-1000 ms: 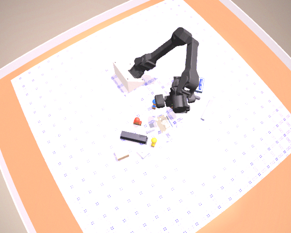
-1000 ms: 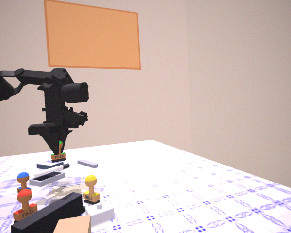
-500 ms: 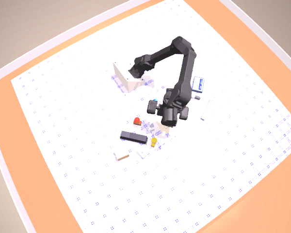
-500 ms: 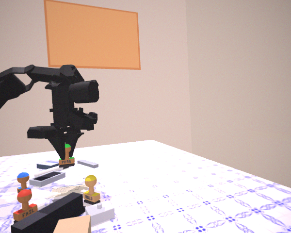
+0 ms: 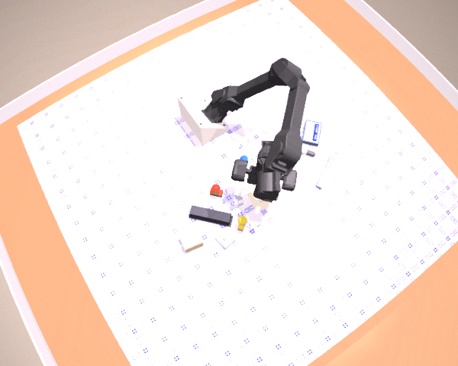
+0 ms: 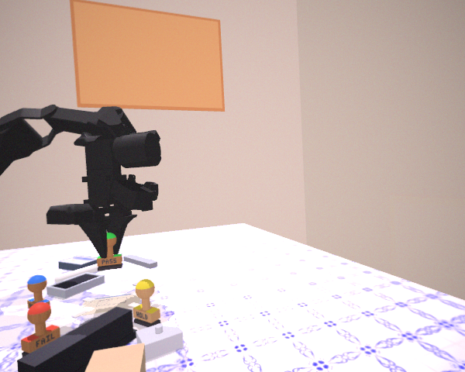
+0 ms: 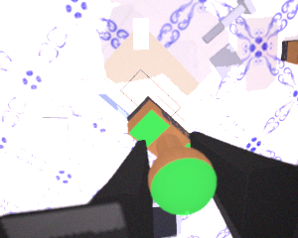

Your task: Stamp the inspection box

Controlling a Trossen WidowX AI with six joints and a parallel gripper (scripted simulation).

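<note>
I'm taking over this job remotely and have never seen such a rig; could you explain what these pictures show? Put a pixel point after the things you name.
The machine is one black jointed arm. The top picture looks down on everything, the exterior one looks across the table from the side, and the wrist one looks out past the gripper's fingers (image 6: 111, 255). Those fingers are closed on the green-topped PASS stamp (image 6: 109, 261) (image 7: 183, 185). On the patterned surface stand a red-topped FAIL stamp (image 5: 215, 190) (image 6: 39, 316), a yellow HOLD stamp (image 5: 242, 221) (image 6: 145, 297) and a blue-topped stamp (image 5: 243, 158) (image 6: 37, 284). The dark ink pad (image 6: 74, 281) and the paper card (image 6: 105, 304) lie among them.
</note>
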